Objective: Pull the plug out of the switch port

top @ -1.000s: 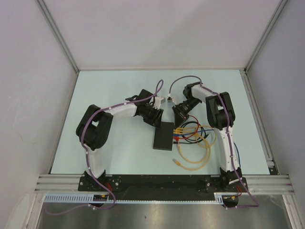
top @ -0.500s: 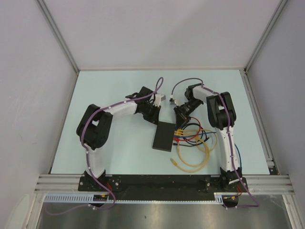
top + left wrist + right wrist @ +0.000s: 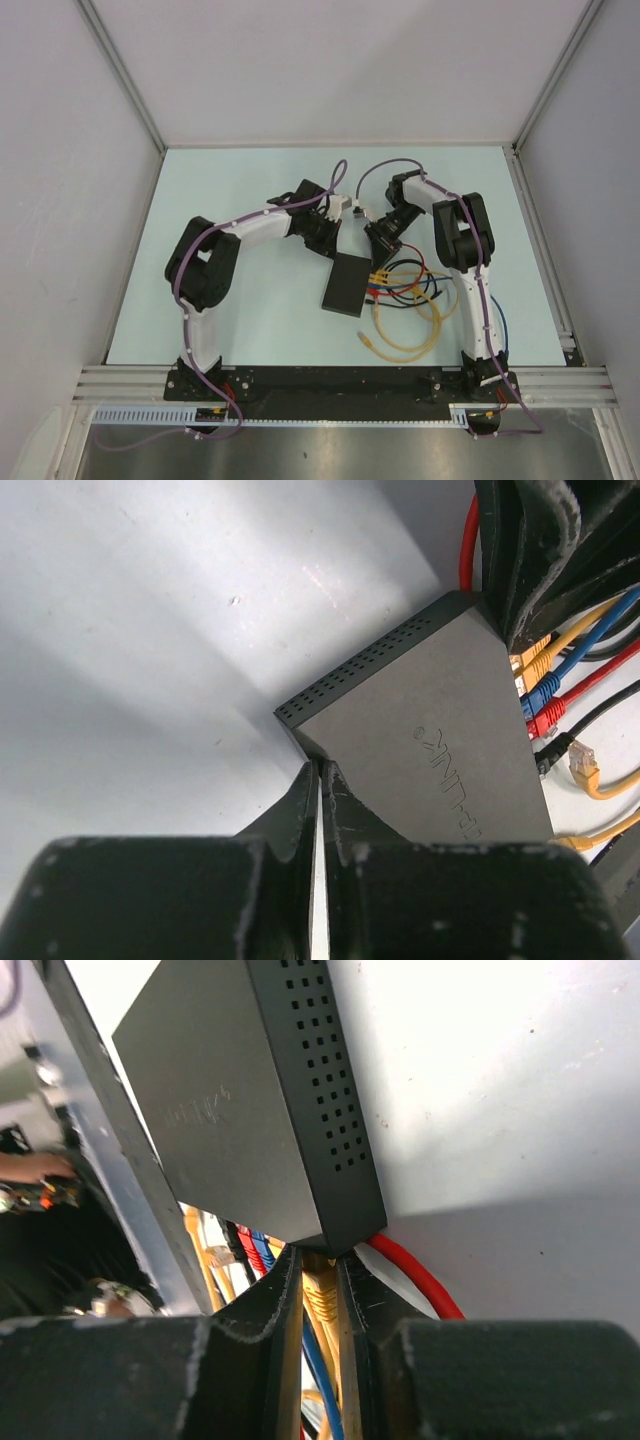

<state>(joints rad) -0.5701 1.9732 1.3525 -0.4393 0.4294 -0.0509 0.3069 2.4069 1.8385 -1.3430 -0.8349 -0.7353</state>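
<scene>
The switch [image 3: 345, 283] is a flat black box lying mid-table, also seen in the left wrist view [image 3: 420, 730] and the right wrist view [image 3: 225, 1110]. Yellow, blue, red and black plugs [image 3: 535, 695] sit in its right edge. My right gripper [image 3: 377, 264] is at that port edge, shut on the yellow plug [image 3: 321, 1288] nearest the switch's far corner. My left gripper [image 3: 330, 243] is shut and empty, with its tips [image 3: 318, 767] at the switch's far-left corner.
Loose red, blue, black and yellow cables [image 3: 410, 300] coil on the table right of the switch. A red cable [image 3: 415, 1275] runs just beside my right fingers. Grey walls enclose the table on three sides.
My left wrist has shifted slightly toward the back while its tips stay by the switch's far corner. The switch has nudged slightly right. My right gripper stays at the port edge.
</scene>
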